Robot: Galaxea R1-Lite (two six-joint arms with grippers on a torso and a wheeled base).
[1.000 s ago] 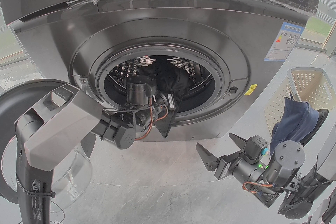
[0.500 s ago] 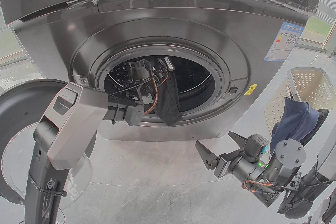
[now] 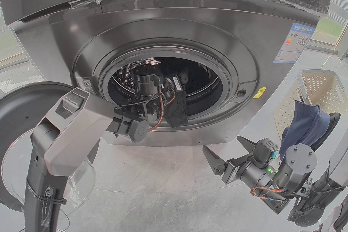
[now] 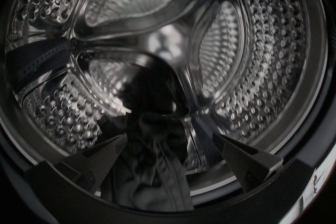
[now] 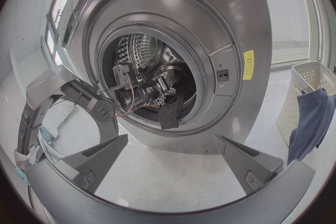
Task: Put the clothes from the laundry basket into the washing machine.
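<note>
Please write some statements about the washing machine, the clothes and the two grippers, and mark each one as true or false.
1. The washing machine door stands open. True.
2. The right gripper holds the blue garment. False: its fingers are open and empty; the garment hangs over the laundry basket rim.
3. Part of the black garment hangs out over the door seal. True.
4. The left gripper is shut on the black garment. False: its fingers are apart, at the drum opening.
5. The laundry basket stands at the robot's left. False: at its right.
</note>
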